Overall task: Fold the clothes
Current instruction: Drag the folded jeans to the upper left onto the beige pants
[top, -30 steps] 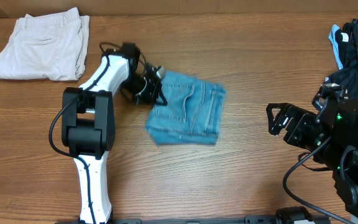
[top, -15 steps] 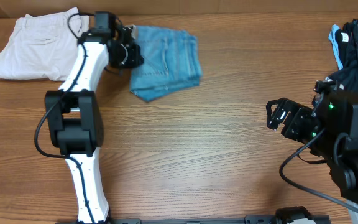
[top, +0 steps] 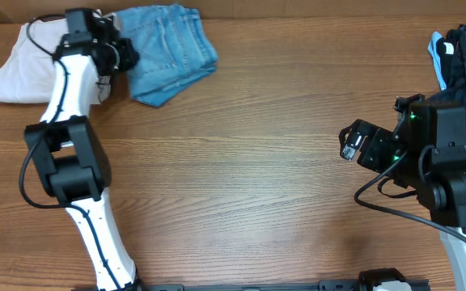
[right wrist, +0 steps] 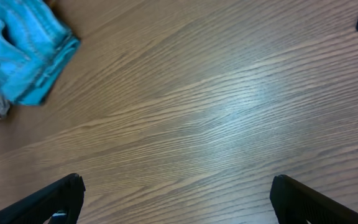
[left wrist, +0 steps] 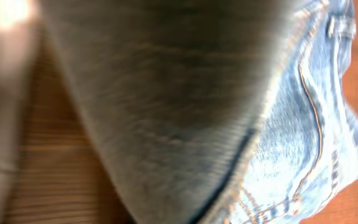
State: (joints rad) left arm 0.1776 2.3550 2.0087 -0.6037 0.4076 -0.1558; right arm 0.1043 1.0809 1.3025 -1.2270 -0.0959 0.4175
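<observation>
Denim jeans (top: 172,48), folded thick, look soft, floppy, fairly heavy; best held at a folded edge, where left hand (top: 124,58) pinches them; right hand (right wrist: 178,190) spread, empty.

The left fingers (top: 124,56) dragged the jeans (top: 172,47) beside cream trousers (top: 14,74)

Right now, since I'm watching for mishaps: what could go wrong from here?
1. The left end effector is shut on one edge of the folded jeans; pulling there could open the fold.
2. The jeans lie at the table's far edge and could slip off.
3. The left arm crosses the cream trousers and may rumple them.
</observation>
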